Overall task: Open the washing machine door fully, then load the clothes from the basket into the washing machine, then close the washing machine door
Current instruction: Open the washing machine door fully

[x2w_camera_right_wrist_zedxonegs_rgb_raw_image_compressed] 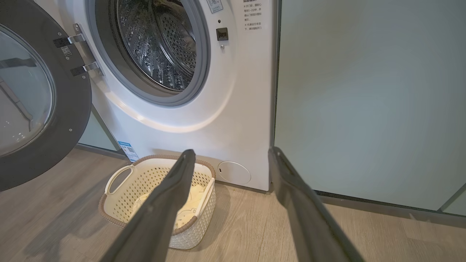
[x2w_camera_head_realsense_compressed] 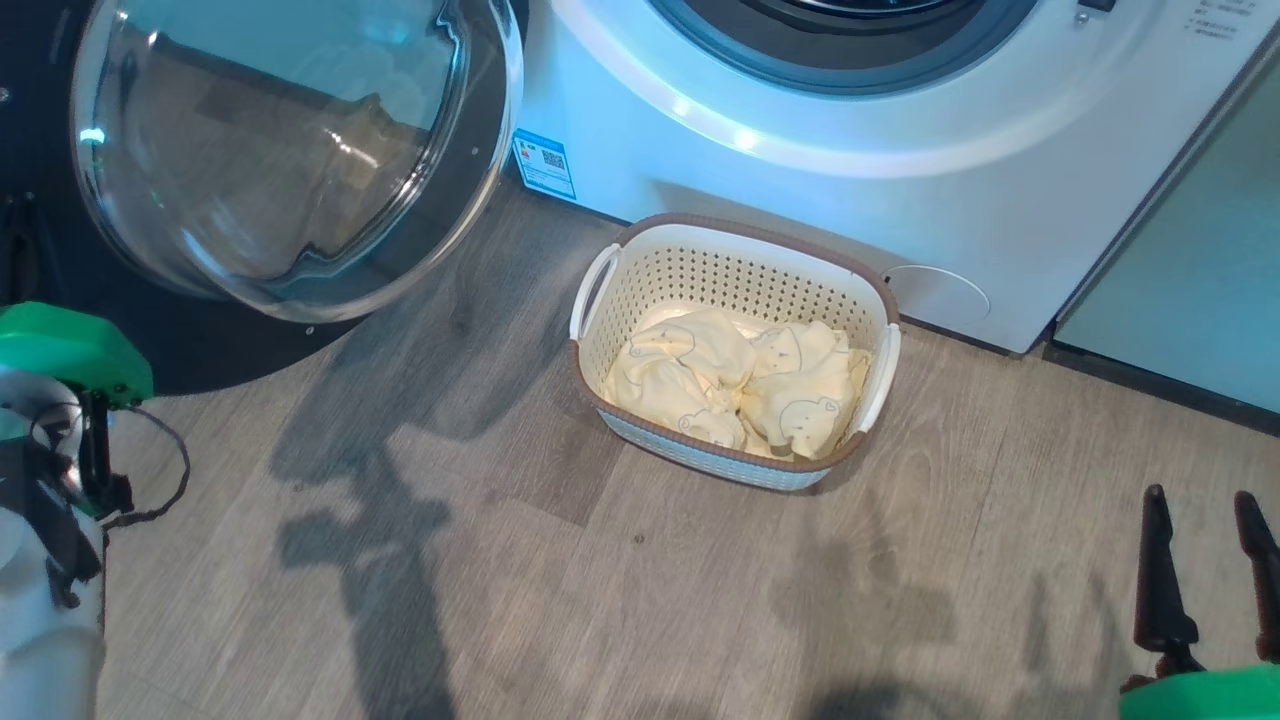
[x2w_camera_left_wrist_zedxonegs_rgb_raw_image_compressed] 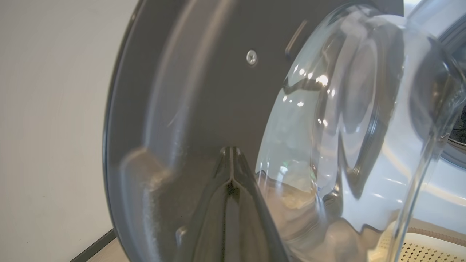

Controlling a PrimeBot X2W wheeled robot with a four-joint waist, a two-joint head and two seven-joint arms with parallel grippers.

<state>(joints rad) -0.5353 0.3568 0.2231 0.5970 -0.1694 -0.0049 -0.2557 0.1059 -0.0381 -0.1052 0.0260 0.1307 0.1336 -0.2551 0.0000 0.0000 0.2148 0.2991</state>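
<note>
Well, the left claw (x2w_camera_left_wrist_zedxonegs_rgb_raw_image_compressed: pixel 231 151), pinched shut, should push the washing machine door (x2w_camera_left_wrist_zedxonegs_rgb_raw_image_compressed: pixel 204 91) by its black rim, not the glass; the right claw (x2w_camera_head_realsense_compressed: pixel 1200 497) hangs open.

The scene is brightly, evenly lit. Soft shadows are cast across the floor (x2w_camera_head_realsense_compressed: pixel 480 560). Bright glints are reflected on the washing machine door (x2w_camera_head_realsense_compressed: pixel 290 150), whose glass is rendered blurred and warped in the left wrist view.
</note>
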